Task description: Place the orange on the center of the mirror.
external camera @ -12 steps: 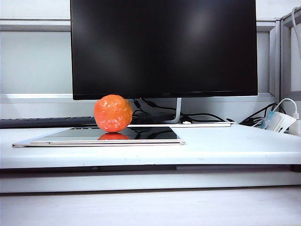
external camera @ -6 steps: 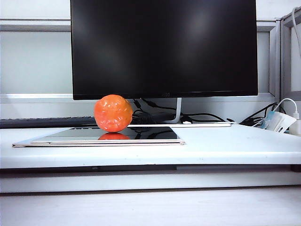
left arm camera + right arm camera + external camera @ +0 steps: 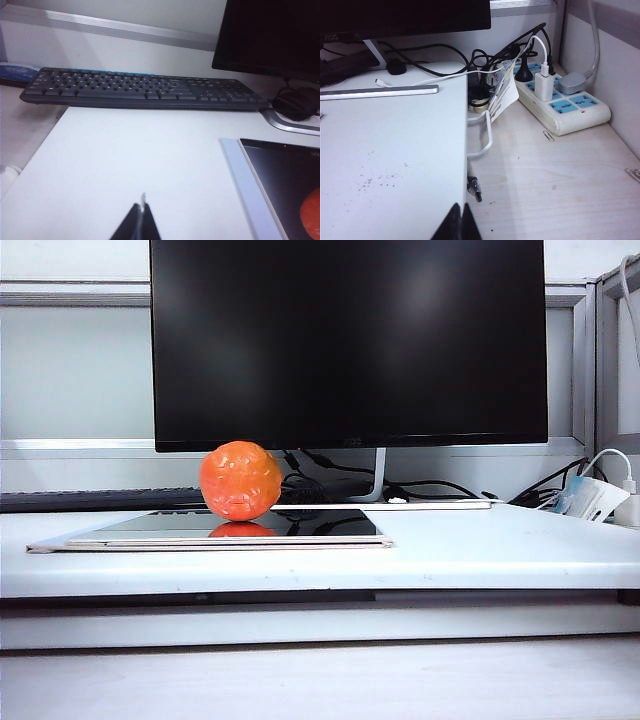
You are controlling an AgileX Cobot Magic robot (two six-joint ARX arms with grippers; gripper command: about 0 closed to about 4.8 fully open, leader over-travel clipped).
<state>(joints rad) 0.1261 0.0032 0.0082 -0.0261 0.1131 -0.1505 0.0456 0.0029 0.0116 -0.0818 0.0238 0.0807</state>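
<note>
Both hands, left hand (image 3: 141, 220) and right hand (image 3: 460, 222), are closed and empty, away from the orange (image 3: 240, 480), which sits near the mirror's (image 3: 300, 525) centre; it looks light, bumpy, easy to grip across its middle.

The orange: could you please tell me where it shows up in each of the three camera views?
Exterior view: the orange sits on the mirror, left of centre, below the monitor.
Left wrist view: only an edge of the orange shows, low at the right border.
Right wrist view: not in it.
Shared landmark: the monitor.
</note>
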